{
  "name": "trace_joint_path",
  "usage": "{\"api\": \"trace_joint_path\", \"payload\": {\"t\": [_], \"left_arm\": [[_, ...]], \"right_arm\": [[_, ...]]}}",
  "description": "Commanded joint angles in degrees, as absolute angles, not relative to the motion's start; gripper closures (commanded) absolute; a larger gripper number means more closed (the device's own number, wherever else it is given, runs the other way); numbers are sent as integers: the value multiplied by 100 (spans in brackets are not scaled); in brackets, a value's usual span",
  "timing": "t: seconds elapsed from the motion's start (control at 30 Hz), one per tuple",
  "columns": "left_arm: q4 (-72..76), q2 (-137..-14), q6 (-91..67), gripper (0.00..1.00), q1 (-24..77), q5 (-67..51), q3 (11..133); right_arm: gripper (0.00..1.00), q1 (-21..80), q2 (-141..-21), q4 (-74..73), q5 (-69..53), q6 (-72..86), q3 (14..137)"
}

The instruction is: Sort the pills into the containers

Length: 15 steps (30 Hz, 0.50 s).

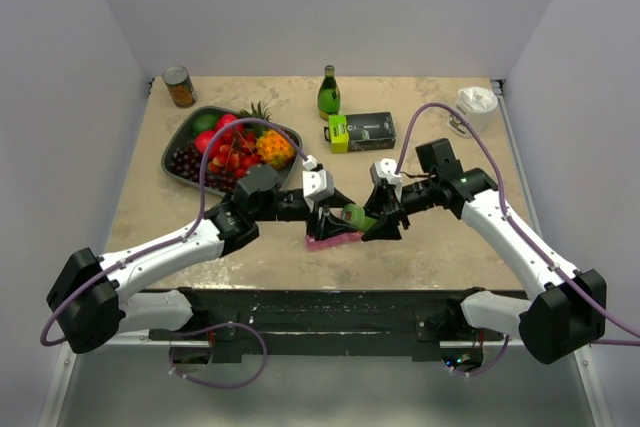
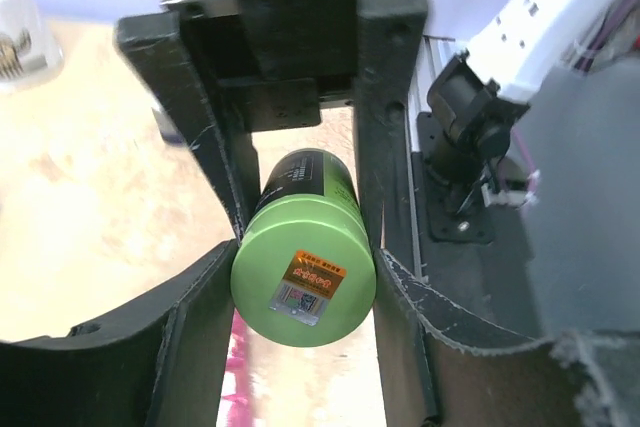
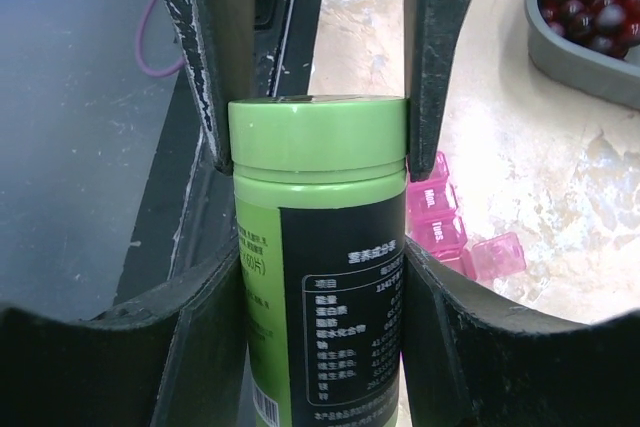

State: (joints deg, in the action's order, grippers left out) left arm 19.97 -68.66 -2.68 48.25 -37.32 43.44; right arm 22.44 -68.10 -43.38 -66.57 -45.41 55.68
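Clamping the green bottle (image 3: 318,247), left jaws and right jaws, pink organiser (image 3: 495,255) mostly hidden beneath

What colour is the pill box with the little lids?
See-through pink. The pill box shows best in the right wrist view.

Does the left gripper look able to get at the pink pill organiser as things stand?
Probably not yet. The left gripper is closed on the cap of the green bottle, whose body the right gripper grips, and that bottle hangs over the pink pill organiser. It must let go first.
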Motion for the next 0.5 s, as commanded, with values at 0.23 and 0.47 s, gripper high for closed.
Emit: {"api": "trace_joint_path", "payload": {"t": [0.23, 0.47], "left_arm": [[520, -7040, -4305, 100, 4843, -2390, 5422], [-544, -7171, -4990, 100, 4834, -1679, 5932]], "right_arm": [[100, 2250, -6636, -3639, -6135, -4281, 5528], [100, 2259, -6469, -3323, -5828, -3991, 5406]]}}
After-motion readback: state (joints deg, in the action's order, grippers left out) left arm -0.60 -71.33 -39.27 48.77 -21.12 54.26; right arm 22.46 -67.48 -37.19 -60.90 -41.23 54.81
